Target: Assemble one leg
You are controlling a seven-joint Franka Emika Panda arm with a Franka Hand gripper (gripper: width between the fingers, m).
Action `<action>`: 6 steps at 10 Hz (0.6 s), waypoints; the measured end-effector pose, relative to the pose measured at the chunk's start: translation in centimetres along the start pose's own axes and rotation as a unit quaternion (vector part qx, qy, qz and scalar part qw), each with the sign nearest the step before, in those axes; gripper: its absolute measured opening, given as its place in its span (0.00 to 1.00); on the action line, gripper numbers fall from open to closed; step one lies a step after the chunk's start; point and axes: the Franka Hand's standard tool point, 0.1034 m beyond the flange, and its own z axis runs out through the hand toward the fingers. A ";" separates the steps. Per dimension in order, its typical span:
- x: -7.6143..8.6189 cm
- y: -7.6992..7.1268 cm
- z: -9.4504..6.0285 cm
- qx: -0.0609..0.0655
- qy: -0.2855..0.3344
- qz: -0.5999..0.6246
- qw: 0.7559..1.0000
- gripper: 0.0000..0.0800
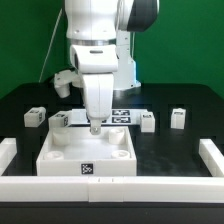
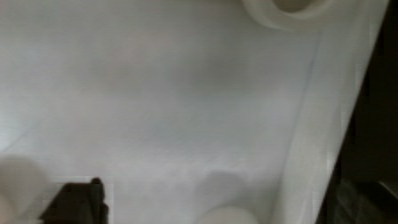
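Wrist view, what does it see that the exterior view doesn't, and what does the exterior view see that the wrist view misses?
Only the wrist view shows a round hole up close and two dark fingertips. Only the exterior view shows the whole arm, four small legs on the black table, and the marker board. Both show the big white tray piece, with the claw low over it. The wrist view shows that the claw is open.
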 end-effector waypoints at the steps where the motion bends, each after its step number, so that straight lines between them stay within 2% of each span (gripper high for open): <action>1: 0.5 -0.9 0.8 0.003 0.003 0.000 1.000 0.81; 3: 1.0 -1.6 1.9 0.011 0.008 0.001 1.000 0.81; 6: 0.7 -1.7 2.3 0.013 0.009 0.005 1.000 0.81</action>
